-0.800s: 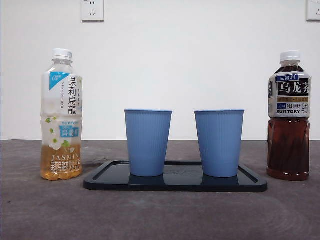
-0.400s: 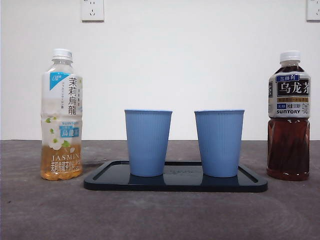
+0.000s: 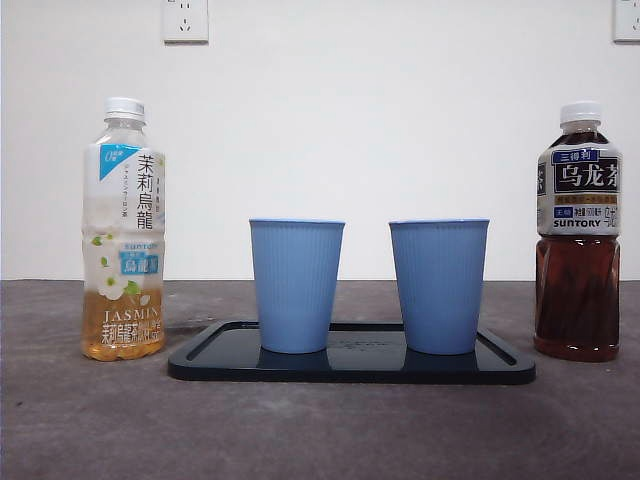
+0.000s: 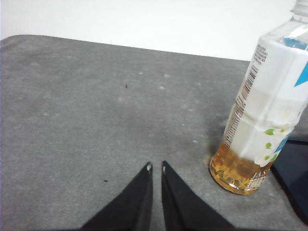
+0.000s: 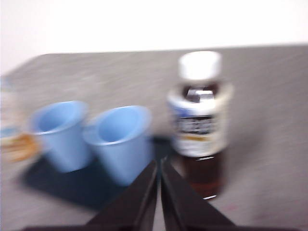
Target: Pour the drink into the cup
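With both end effectors pressed together, I'd open my right end effector (image 5: 158, 166) before gripping the capped dark-tea plastic bottle (image 5: 199, 122) just ahead.

Left gripper (image 4: 156, 167): jaws nearly together, only a thin slit between the tips, holding nothing; it hangs above the table.
Right gripper (image 5: 158, 163): jaws likewise drawn close, nothing between them; its wrist view is blurred.
Front view: neither arm nor gripper shows in it at all.
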You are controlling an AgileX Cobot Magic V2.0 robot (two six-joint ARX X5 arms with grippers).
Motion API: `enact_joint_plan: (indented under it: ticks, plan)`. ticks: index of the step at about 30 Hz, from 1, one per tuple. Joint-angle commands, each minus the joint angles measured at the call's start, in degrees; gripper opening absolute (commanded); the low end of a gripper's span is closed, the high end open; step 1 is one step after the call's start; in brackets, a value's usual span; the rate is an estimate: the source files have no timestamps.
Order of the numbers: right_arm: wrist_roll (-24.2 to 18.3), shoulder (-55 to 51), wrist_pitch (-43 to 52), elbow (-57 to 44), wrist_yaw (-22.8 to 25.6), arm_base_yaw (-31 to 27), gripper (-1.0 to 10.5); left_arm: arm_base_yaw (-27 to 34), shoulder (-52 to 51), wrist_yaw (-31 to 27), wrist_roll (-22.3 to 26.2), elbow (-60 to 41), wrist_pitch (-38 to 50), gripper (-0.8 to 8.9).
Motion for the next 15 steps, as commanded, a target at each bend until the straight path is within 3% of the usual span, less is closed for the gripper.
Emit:
enact_joint_plan:
  ticks: [1, 8, 15]
  plan:
    - [-6.2, -3.2, 7.0, -6.3, 4.7, -1.1, 0.1, 0.1, -0.1, -0.2, 0.4, -1.2, -0.3, 0.29]
    - [-8.0, -9.2, 9.2, -14.4, 19.6, -1.2, 0.1, 0.1, -0.1, -0.2, 0.4, -1.2, -0.3, 0.29]
    - [-8.2, -13.0, 11.5, -20.7, 20.1, -1.2, 0.1, 0.1, -0.1, -0.2, 0.4, -1.2, -0.3, 0.29]
